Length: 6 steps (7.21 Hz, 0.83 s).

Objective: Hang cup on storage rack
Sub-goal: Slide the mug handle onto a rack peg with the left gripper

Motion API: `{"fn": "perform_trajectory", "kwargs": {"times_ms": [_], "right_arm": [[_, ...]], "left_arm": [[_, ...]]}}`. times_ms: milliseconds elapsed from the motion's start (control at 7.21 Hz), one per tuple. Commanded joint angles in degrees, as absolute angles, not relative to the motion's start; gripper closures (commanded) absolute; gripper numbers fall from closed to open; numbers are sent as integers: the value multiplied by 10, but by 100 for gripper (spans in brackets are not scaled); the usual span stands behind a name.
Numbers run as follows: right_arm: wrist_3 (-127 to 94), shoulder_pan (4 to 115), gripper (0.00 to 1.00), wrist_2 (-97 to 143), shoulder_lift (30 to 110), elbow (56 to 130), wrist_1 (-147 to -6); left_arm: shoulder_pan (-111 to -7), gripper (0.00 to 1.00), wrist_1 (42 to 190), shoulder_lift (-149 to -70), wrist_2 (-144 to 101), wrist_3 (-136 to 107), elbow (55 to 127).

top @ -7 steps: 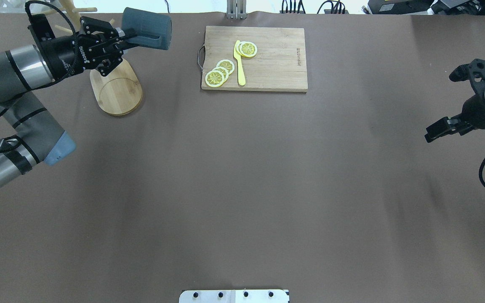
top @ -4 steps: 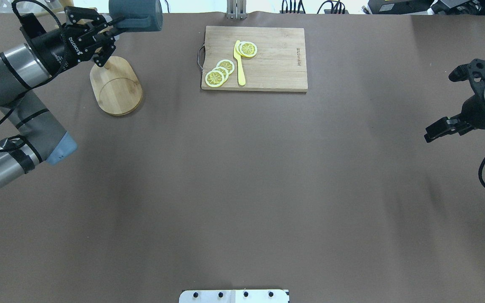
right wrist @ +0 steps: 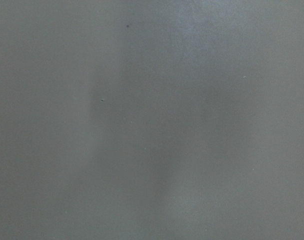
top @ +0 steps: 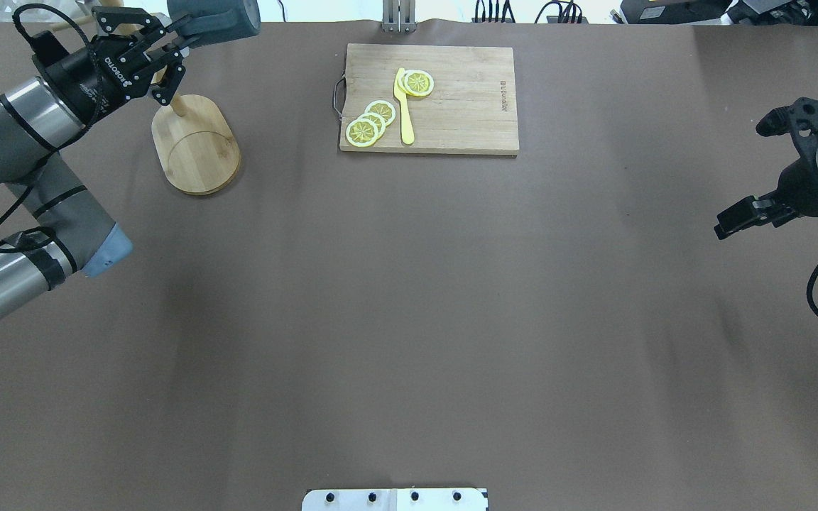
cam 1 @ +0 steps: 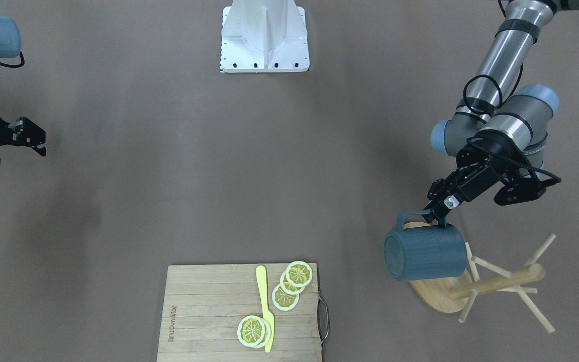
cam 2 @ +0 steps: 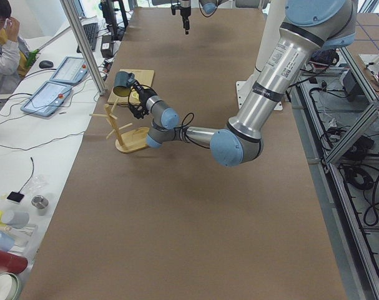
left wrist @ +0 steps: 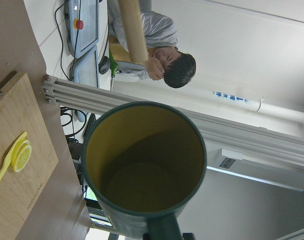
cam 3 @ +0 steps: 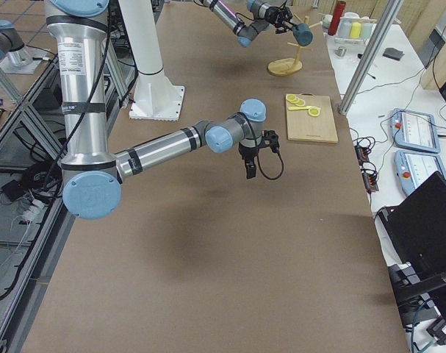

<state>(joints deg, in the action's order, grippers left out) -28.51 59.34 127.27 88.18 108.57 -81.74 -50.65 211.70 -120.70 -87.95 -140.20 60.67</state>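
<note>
My left gripper [cam 1: 439,217] is shut on the loop handle of the dark teal ribbed cup [cam 1: 425,251]. It holds the cup on its side in the air, just beside the top of the bamboo storage rack [cam 1: 495,282]. In the overhead view the cup [top: 214,15] is at the far left edge, beyond the rack's oval base [top: 196,142], with my left gripper [top: 176,37] on it. The left wrist view looks into the cup's yellow-olive inside [left wrist: 141,165], with a rack peg [left wrist: 133,30] just above its rim. My right gripper [top: 720,231] hangs open and empty at the far right.
A rectangular wooden cutting board [top: 451,121] lies at the back centre. On it are lemon slices [top: 370,122] and a yellow knife [top: 404,106]. The rack's thin pegs [cam 1: 536,306] stick out around the post. A person sits beyond the table's far edge [cam 2: 2,37].
My left gripper has carried the cup left and toward the table's far edge, nearer the rack's top. The right arm has barely moved.
</note>
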Motion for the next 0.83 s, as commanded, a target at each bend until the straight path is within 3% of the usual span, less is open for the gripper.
{"fn": "perform_trajectory", "kwargs": {"times_ms": [0,694], "right_arm": [[-285,593,0,1274,882,1085,-817],[-285,594,0,1274,882,1085,-817]], "left_arm": [[-507,100,2139,-1208,-878,-1405,587],[-532,100,2177,-1204,-918,-1408,553]]}}
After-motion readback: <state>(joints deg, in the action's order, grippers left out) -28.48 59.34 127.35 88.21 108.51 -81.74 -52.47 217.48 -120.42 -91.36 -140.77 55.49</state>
